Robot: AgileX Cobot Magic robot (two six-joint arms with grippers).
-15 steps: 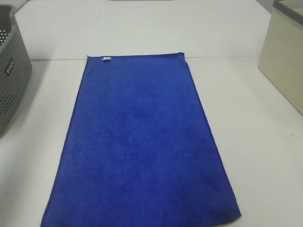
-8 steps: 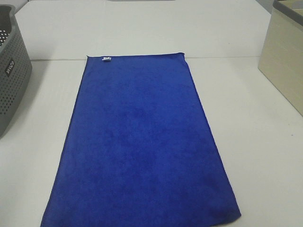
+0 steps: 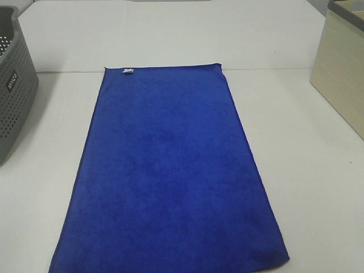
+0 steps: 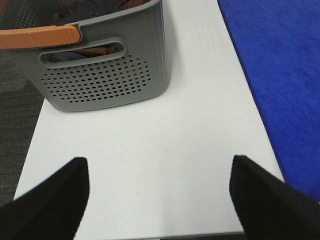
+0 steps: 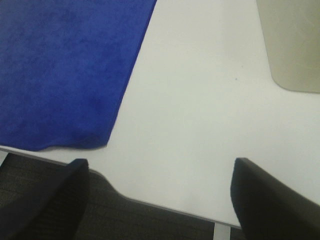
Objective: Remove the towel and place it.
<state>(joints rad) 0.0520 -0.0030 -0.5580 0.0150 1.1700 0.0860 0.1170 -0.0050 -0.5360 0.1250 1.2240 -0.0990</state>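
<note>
Towel flat, outside both jaws

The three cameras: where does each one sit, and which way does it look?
Exterior high: mounted above, looks down on the towel spread on the table; no arm shows.
Left wrist: looks past the left gripper, jaws apart, at the grey basket.
Right wrist: past the right gripper, jaws apart, at the beige box.
All share the towel.

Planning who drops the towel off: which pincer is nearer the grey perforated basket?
Left. The left pincer hangs open over bare table just short of the grey basket; the right pincer is beyond the towel, by the beige box.
</note>
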